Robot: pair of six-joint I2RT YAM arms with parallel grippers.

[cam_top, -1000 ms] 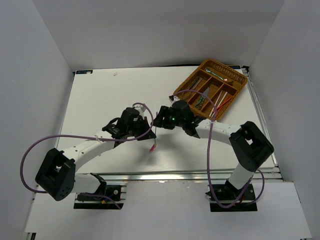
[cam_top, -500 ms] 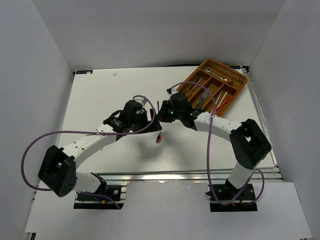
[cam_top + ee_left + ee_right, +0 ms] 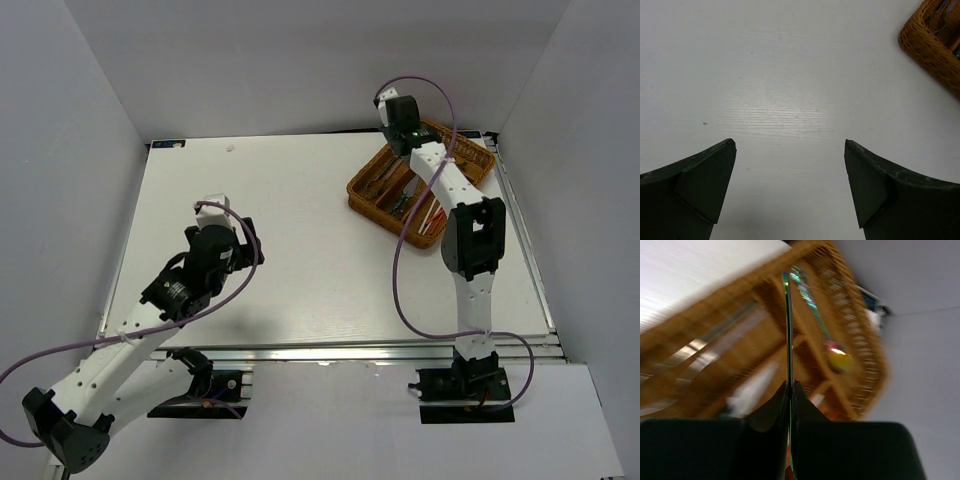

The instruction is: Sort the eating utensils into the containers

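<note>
My right gripper (image 3: pixel 790 382) is shut on a slim eating utensil (image 3: pixel 787 330), seen edge-on with a green iridescent sheen; its type I cannot tell. It hangs above the brown wicker tray (image 3: pixel 860 340), whose long compartments are the containers. An iridescent spoon (image 3: pixel 815 315) lies in one compartment. From the top view the right gripper (image 3: pixel 408 140) is over the tray's (image 3: pixel 372 195) far end, and several utensils (image 3: pixel 405 200) lie inside. My left gripper (image 3: pixel 250 245) stands open and empty over bare table, its fingertips (image 3: pixel 715 165) wide apart.
White walls enclose the table on three sides, and the tray sits close to the right wall. A corner of the tray (image 3: pixel 932 45) shows at the upper right of the left wrist view. Purple cables loop off both arms.
The left gripper opened, let go of the utensil and drew back to the left. The right gripper shut on the utensil and carried it from mid-table to above the tray.
</note>
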